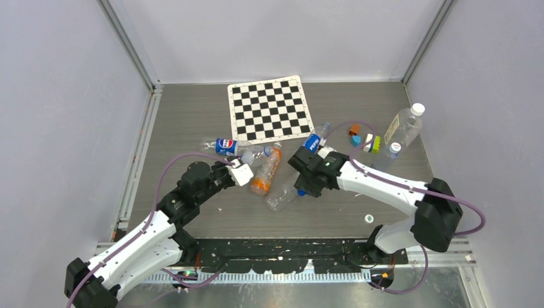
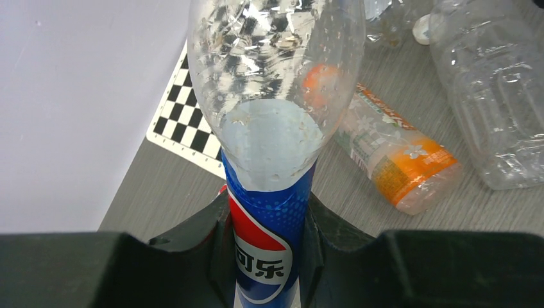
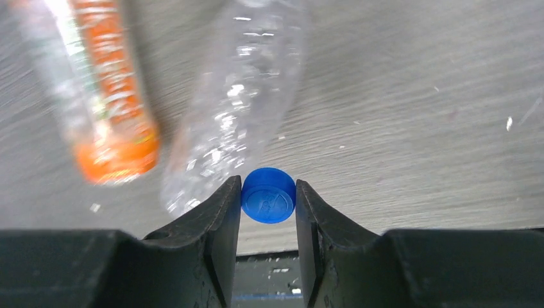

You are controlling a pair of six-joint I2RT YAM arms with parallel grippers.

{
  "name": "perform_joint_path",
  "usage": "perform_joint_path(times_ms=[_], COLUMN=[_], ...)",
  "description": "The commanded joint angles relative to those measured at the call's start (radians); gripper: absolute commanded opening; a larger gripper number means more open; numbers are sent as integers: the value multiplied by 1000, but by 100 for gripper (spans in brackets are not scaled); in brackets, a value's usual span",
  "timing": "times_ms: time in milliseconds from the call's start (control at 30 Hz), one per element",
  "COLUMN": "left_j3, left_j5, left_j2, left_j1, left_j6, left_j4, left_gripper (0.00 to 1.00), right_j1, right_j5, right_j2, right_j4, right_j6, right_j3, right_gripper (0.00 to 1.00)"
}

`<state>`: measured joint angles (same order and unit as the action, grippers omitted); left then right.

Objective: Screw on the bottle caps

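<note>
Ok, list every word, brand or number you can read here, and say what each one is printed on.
"可乐": on the blue label of the clear bottle held in the left gripper.
Orange-label bottle: print too blurred to read.
Blue cap in the right gripper: embossed marks, unreadable.
Second blue-label bottle, top view: lettering too small to read.

The middle of the table [image 1: 192,115] is blocked by an orange-labelled bottle [image 1: 265,171] and a clear bottle [image 1: 283,192], laid close together. The far right is crowded by an upright bottle [image 1: 405,125], small blocks [image 1: 354,130] and a sponge [image 1: 374,142]. Bare surface is left along the near edge, broken only by a white cap [image 1: 369,218], and at the far left beside the checkerboard [image 1: 269,109].
</note>
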<state>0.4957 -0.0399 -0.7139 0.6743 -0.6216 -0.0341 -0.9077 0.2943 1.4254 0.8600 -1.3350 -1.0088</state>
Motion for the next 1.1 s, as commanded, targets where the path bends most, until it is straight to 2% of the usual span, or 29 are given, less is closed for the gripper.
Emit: perform_joint_path(times_ms=[0,167,267,533,767,900,1067], left_j3=[27,49,75,192,226,221,224], left_j5=[-111,-213,-271,-463,-579,-645,-656], left_j2=[5,-15,-42,-102,-109,-98,-97], left_j1=[1,1,1,1,0,0,-1], left_j6=[12,74,119,159,113,80,79], left_j4=[37,-3,-45,-228,-298,-297,-297], left_gripper=[33,33,33,33,33,33,33], right_j1=[0,0,0,-1,1,8,15], right_j5=[-32,-78,-132,-323,-564,-641,-782], right_j2=[-125,-207,-250,-412,-454,-473,-453], right_j4=[8,-8,-45,-229,-180,-173,-154], right_j6=[348,621,845,1206,1565,1697,1769], right_j3=[-141,-262,-311,-253,-263,-248,-259], right_gripper=[8,8,6,3,0,0,0])
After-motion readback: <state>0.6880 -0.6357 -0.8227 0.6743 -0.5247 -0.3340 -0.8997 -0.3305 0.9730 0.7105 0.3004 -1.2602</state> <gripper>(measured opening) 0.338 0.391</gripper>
